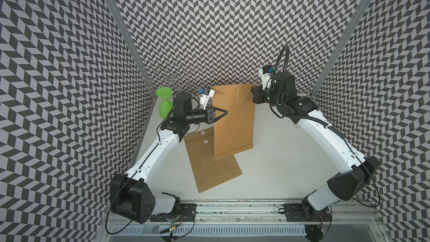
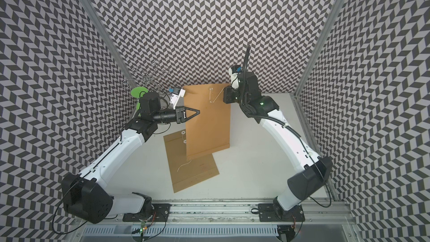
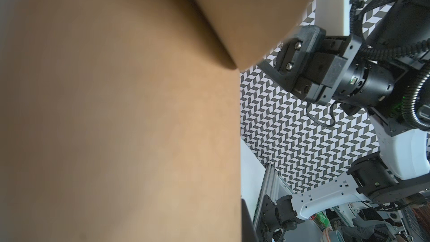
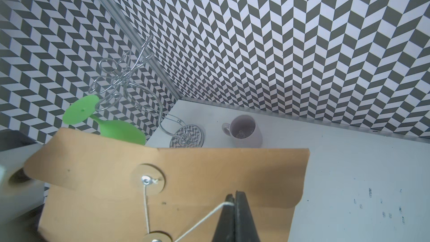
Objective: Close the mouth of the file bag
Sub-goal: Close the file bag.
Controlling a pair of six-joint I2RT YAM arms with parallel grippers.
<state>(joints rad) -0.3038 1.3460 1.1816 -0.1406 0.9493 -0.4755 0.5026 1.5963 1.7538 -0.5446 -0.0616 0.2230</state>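
The bag (image 1: 232, 126) hangs upright above the middle of the table (image 1: 290, 159), its mouth end at the top. Its lower end hides part of a second bag (image 1: 209, 166) that lies flat and askew closer to the front. Both top views show this.

The right gripper (image 1: 252, 91) sits at the bag's top right corner. In the right wrist view its jaws are pressed together on the string (image 4: 202, 217), pinching it at the tips (image 4: 235, 206). The flap is folded over and carries the upper disc (image 4: 149, 179). From there the string runs to the lower disc (image 4: 156, 238) and then slants out, fairly straight, to the jaws.

The left gripper (image 1: 226, 112) reaches in from the left, and its tips come to a closed point over the bag's left part, as a top view also shows (image 2: 199, 112). Whether it presses on the paper, nips it or only hovers cannot be told — the left wrist view is mostly filled with blurred brown bag (image 3: 116, 124).

In the back left corner stands a wire rack (image 4: 121, 75) with a green goblet (image 4: 121, 131) hanging from it upside down. A pale mug (image 4: 244, 131) sits just beside the rack's base, behind the bag.

The second bag's own string (image 1: 209, 159) trails loose across its face.
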